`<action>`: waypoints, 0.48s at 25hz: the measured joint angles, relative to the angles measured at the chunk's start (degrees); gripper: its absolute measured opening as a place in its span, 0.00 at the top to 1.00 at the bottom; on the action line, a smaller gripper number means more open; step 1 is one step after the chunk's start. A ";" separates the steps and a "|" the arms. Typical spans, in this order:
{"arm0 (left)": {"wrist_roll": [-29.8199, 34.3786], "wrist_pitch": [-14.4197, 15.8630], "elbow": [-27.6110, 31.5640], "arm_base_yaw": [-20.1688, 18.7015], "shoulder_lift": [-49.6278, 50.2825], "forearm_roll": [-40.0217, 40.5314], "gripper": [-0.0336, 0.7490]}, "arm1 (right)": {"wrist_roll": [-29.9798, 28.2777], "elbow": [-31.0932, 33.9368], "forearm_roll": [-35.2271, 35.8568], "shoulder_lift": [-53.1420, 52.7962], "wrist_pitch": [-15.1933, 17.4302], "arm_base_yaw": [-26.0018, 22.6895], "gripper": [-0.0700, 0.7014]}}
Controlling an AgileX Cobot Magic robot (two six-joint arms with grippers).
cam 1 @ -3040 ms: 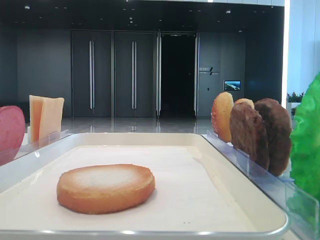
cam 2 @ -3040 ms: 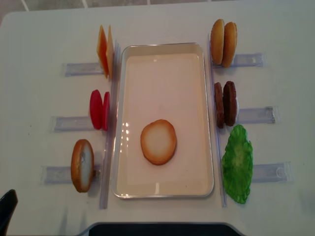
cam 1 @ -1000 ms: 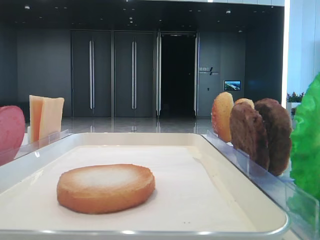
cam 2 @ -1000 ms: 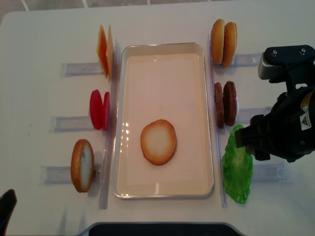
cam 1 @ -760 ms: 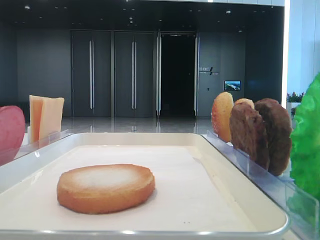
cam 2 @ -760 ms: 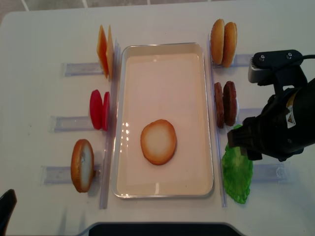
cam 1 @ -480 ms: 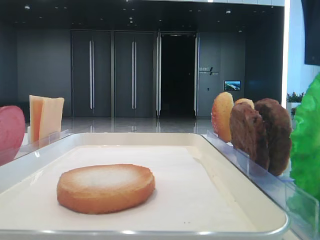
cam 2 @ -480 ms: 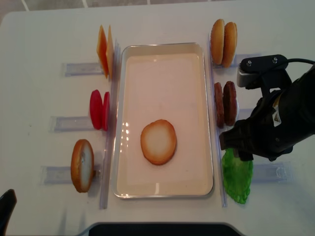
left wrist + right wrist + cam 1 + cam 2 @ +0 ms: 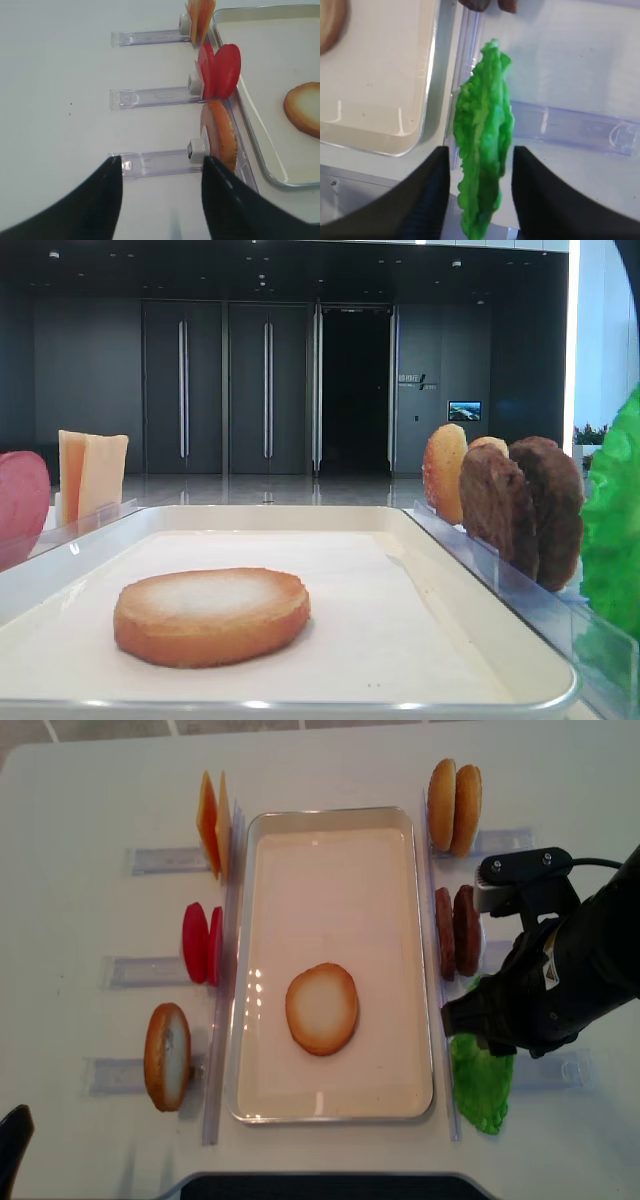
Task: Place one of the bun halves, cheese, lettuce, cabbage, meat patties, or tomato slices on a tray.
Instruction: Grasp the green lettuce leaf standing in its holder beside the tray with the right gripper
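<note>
Green, thin and likely floppy, the lettuce (image 9: 482, 150) is found upright in its divider just right of the tray (image 9: 427, 90), straddled but not yet gripped by the part-open right gripper (image 9: 480, 195), its middle being judged the soundest hold.

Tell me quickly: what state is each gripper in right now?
Left gripper: open, holding nothing.
Right gripper: open, fingers either side of the lettuce, not yet gripping it.

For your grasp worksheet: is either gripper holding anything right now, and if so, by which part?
Nothing is clearly held. The right gripper straddles the lettuce near its upper part, fingers apart from it; the left gripper is open and empty.
</note>
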 joint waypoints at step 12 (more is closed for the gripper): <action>0.00 0.00 0.00 0.00 0.00 0.04 0.46 | 0.00 0.36 0.00 -0.38 0.37 0.00 0.83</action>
